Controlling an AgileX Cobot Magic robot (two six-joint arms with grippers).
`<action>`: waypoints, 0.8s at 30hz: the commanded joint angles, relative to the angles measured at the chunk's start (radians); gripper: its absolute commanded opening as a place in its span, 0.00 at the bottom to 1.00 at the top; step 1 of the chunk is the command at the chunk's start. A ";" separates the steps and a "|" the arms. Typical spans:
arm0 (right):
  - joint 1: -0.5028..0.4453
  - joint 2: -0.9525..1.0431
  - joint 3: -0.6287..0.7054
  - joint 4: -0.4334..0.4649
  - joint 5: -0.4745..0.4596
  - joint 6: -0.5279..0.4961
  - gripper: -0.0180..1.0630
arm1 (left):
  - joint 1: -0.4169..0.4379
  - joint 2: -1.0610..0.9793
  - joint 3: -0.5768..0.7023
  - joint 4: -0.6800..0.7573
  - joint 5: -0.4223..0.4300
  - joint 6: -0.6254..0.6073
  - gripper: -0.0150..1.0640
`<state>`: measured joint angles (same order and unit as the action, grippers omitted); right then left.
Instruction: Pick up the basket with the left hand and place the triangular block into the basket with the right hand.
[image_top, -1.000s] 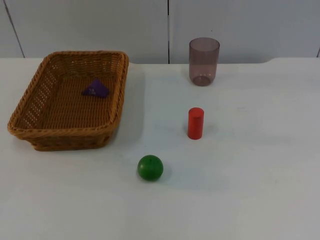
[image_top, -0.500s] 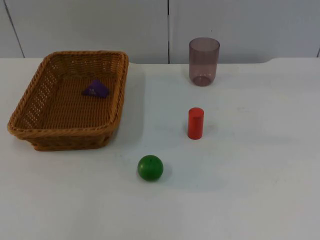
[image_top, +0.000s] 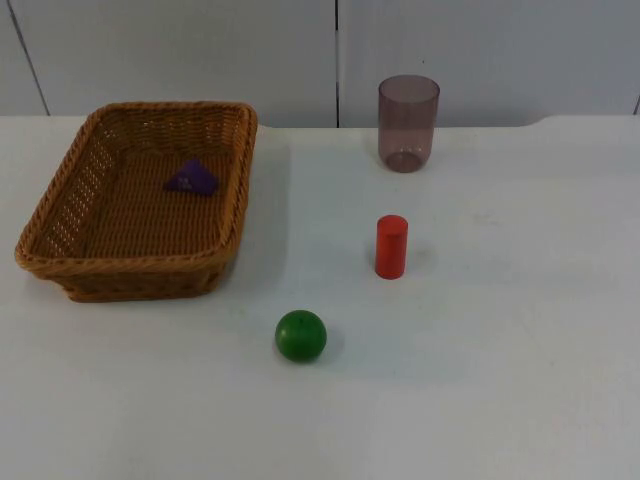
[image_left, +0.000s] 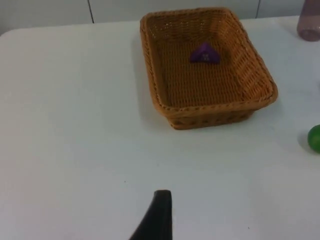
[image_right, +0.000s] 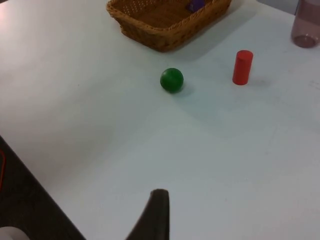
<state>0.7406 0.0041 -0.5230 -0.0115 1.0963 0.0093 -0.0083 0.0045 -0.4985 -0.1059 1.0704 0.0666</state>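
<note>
the left gripper (image_left: 161, 200) is hanging above bare white table (image_top: 500, 350), well back from the basket (image_top: 60, 262); whether it is apart or together cannot be told. the right gripper (image_right: 159, 199) is waiting over the table near its edge, its state equally unclear. the purple triangular block (image_top: 191, 178) is lying inside the basket. a green ball (image_top: 301, 335), a red cylinder (image_top: 391, 246) and a tinted cup (image_top: 408, 124) are standing apart beside it.

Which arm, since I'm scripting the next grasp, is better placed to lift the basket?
Left, probably. The basket lies on the robot's left, straight ahead of the left gripper; from the right gripper it sits beyond the green ball.
</note>
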 joint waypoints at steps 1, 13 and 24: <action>0.002 -0.004 0.007 -0.005 -0.016 -0.001 0.77 | -0.002 -0.005 0.004 0.027 0.004 -0.040 0.81; 0.002 -0.004 0.007 -0.005 -0.016 -0.001 0.99 | -0.002 -0.005 0.004 0.042 0.004 -0.060 0.81; 0.002 -0.004 0.007 -0.005 -0.016 -0.001 0.99 | -0.002 -0.005 0.004 0.042 0.004 -0.067 0.99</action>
<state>0.7406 0.0041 -0.5230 -0.0132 1.0945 0.0093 -0.0083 0.0045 -0.4985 -0.0715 1.0704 0.0089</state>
